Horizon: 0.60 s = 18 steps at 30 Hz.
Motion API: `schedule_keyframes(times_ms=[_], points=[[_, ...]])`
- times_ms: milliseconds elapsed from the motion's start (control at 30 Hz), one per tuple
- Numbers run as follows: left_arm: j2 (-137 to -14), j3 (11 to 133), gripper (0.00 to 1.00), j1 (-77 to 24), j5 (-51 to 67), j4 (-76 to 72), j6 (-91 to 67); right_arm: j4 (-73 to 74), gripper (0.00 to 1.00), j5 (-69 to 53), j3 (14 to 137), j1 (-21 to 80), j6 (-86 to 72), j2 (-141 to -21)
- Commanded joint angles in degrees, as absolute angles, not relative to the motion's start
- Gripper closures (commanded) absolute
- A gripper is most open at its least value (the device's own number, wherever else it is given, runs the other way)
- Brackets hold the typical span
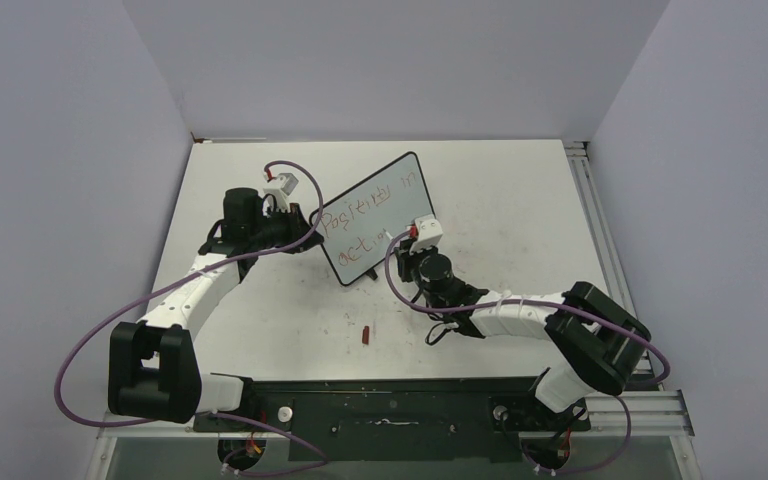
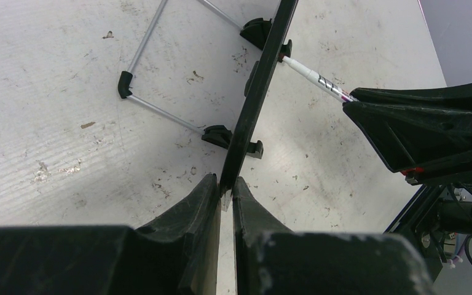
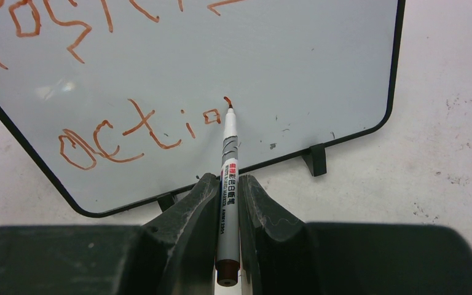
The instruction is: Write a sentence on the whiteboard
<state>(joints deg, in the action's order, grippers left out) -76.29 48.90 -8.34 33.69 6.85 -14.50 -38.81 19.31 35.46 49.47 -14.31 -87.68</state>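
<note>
Fingers of the right gripper (image 3: 224, 183): two, pinching one marker (image 3: 228, 178). Its tip touches the whiteboard (image 3: 295, 55) face at frame centre, just right of the last letter. Fingers of the left gripper (image 2: 225, 187): two, clamped on the whiteboard's black edge, lower centre of the frame. One whiteboard, upright on two black feet (image 3: 314, 158), mid-table (image 1: 520, 200) in the top view. The sentence (image 3: 129, 132): two reddish lines. One small red object (image 1: 365, 334) lies on the table below it.
</note>
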Motion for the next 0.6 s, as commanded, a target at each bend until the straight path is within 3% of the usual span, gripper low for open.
schedule_keyframes(times_ms=[0, 567], points=[[-74.7, 51.3, 1.00, -8.5, 34.1, 7.3, -14.5, -40.0, 0.95, 19.7, 33.5, 49.7, -15.9, -87.0], [-74.6, 51.3, 1.00, -8.5, 34.0, 7.2, -14.5, -39.9, 0.95, 20.3, 36.3, 50.1, -14.1, -87.9]])
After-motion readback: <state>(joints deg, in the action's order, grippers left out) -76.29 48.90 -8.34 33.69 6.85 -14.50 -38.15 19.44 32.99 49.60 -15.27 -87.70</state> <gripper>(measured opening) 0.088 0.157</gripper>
